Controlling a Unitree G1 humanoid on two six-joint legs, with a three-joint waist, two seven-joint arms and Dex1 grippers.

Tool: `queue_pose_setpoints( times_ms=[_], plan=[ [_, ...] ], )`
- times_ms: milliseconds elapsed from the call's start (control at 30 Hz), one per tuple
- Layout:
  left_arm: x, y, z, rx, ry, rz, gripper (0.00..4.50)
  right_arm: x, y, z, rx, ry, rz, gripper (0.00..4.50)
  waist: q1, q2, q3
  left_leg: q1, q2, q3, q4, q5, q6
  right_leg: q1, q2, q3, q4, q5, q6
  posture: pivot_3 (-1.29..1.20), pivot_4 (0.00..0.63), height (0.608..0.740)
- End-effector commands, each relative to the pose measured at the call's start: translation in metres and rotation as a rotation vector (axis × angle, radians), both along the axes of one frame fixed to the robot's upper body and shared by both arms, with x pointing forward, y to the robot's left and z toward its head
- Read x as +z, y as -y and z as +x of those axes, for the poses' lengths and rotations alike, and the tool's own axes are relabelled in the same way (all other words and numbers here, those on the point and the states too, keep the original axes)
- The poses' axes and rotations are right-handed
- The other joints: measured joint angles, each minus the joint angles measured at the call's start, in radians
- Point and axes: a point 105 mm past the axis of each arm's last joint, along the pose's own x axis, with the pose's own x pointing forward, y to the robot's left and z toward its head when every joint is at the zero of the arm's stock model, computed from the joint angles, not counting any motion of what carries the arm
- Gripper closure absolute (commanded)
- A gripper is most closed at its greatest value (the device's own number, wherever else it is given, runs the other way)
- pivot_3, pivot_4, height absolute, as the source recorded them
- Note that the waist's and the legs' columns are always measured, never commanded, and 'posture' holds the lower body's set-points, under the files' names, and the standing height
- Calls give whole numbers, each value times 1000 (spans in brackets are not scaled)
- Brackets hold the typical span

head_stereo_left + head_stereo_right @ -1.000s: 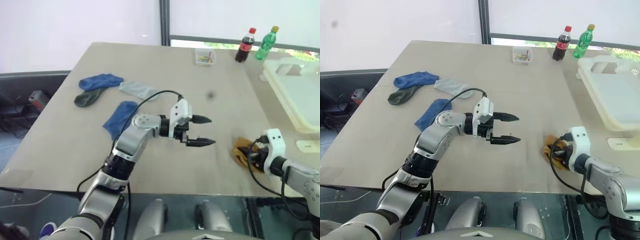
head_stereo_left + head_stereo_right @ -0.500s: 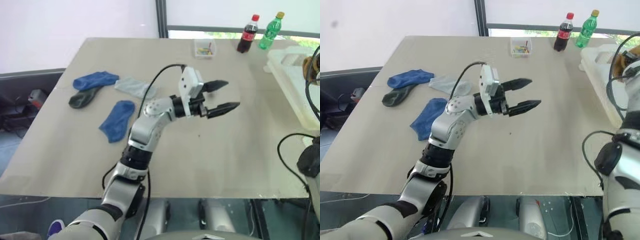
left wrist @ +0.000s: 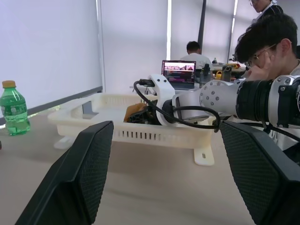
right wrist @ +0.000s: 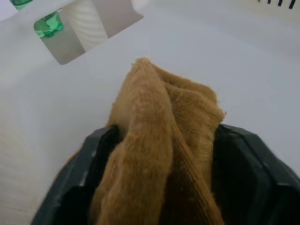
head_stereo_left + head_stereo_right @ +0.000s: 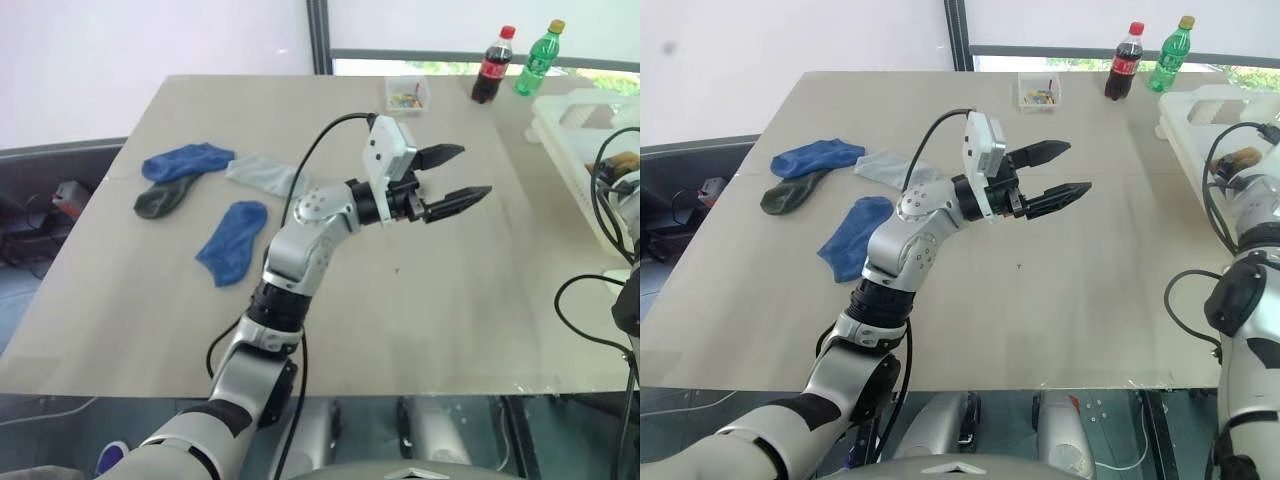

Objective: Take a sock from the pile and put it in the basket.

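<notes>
Off past the left hand's elbow side sits the pile of small ankle socks (image 5: 205, 195): two soft blue knit ones (image 5: 187, 161), a dark green one (image 5: 160, 199) tucked against the upper blue one, a pale grey one (image 5: 266, 176) lying flat, all spread loosely on the smooth beige tabletop (image 5: 440, 300). The second blue sock (image 5: 233, 240) lies flat a bit apart from the rest, close beside the silver forearm.

The left hand (image 5: 455, 177) hangs above the middle of the tabletop with its two black textured fingers (image 3: 82, 173) spread wide, nothing between them, pointing toward the right side.

Beyond its fingertips, at the far edge: a small clear plastic box of coloured bits (image 5: 406, 94), a dark cola bottle with a red cap (image 5: 491, 68) and a green plastic bottle (image 5: 530, 63).

Further right is the big off-white plastic basket (image 3: 154, 133), thick rim, slotted walls, handle cut-outs. The right hand (image 4: 164, 183) is down inside it, and a mustard yellow ribbed sock (image 4: 161, 140) is bunched up between its black fingers (image 4: 84, 173), crumpled folds poking up over the smooth white basket floor. Can't really tell if those fingers are squeezing it or already loose.
</notes>
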Motion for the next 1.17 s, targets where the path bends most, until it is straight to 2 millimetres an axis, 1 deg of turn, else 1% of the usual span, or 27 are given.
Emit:
queue_pose_setpoints(
  times_ms=[33,133,167,200,233,300,333,400,467,533,600,700,767,900,967,1033,1100,1167],
  plan=[
    [3,1,-3,2,16,-14,635,33,9,-5,-6,112,-35,97,0,0,0,0,0,0,0,0,0,0,0,0,0,0,0,0,150,740],
    [-5,-2,1,21,-2,8,635,50,1,-12,38,188,-83,97,3,0,0,0,1,0,0,0,0,0,0,0,0,0,0,0,150,740],
    [-7,-4,2,24,-7,13,635,54,-5,-18,56,212,-94,97,3,0,0,-1,1,-1,0,0,0,0,0,0,0,0,0,0,150,740],
    [-9,-6,4,33,-12,15,635,60,-14,-26,85,236,-143,97,3,0,0,-1,1,-1,0,0,0,0,0,-1,0,0,0,0,150,740],
    [-11,-9,6,43,-18,18,635,64,-25,-34,118,254,-188,97,4,1,0,-1,2,-1,0,0,0,0,0,-1,1,0,0,0,150,740],
    [-17,-16,9,66,-17,35,635,69,-55,-50,207,278,-301,97,5,1,-1,-1,3,-4,0,0,0,-1,0,-1,2,0,0,0,150,740],
    [-20,-22,12,83,-24,41,635,70,-74,-58,279,283,-386,97,5,1,-1,-1,3,-7,1,0,0,-1,0,-1,2,0,0,0,150,740],
    [-23,-32,15,115,-29,50,635,65,-113,-72,459,303,-442,97,2,2,-1,0,2,-7,1,-2,3,-1,0,-1,3,0,0,0,150,740],
    [-29,-45,19,151,-51,59,635,55,-145,-87,593,307,-460,97,-1,2,-1,1,2,-7,2,-3,5,-1,1,0,4,0,0,0,150,740],
    [-37,-61,19,169,-73,84,635,36,-174,-100,741,237,-569,97,-1,1,-1,3,2,-8,2,-3,5,0,1,0,7,0,0,0,150,740],
    [-48,-79,16,199,-97,119,635,11,-192,-111,856,170,-615,97,0,1,0,6,2,-9,2,-3,5,2,1,-1,9,0,0,0,150,740],
    [-60,-108,9,254,-127,175,635,-25,-205,-128,986,59,-701,97,1,0,0,12,2,-8,2,-3,5,8,1,0,10,0,0,0,150,740],
    [-65,-131,2,296,-138,213,635,-39,-205,-139,1025,28,-709,97,2,0,0,13,2,-7,2,-3,5,8,1,1,9,0,0,0,150,740],
    [-70,-173,-15,374,-163,282,635,-48,-196,-156,1043,-3,-708,97,2,0,0,14,3,-7,2,-3,5,8,1,2,10,0,0,0,150,740],
    [-71,-199,-25,433,-181,318,635,-50,-191,-165,1059,-31,-709,97,3,-1,0,14,4,-7,2,-3,5,8,1,2,9,0,0,0,150,740],
    [-71,-217,-33,471,-194,354,635,-51,-188,-171,1072,-48,-707,97,3,-1,0,14,4,-6,2,-3,5,8,1,2,9,-1,0,0,150,740],
    [-73,-228,-41,490,-209,388,635,-49,-187,-174,1088,-53,-708,97,4,-1,0,14,5,-6,2,-3,5,8,2,2,9,-1,0,0,150,740],
    [-75,-235,-47,494,-227,408,635,-49,-187,-176,1102,-54,-704,97,4,-1,0,14,5,-6,2,-3,5,8,2,2,9,-1,-1,0,150,740]
  ],
)
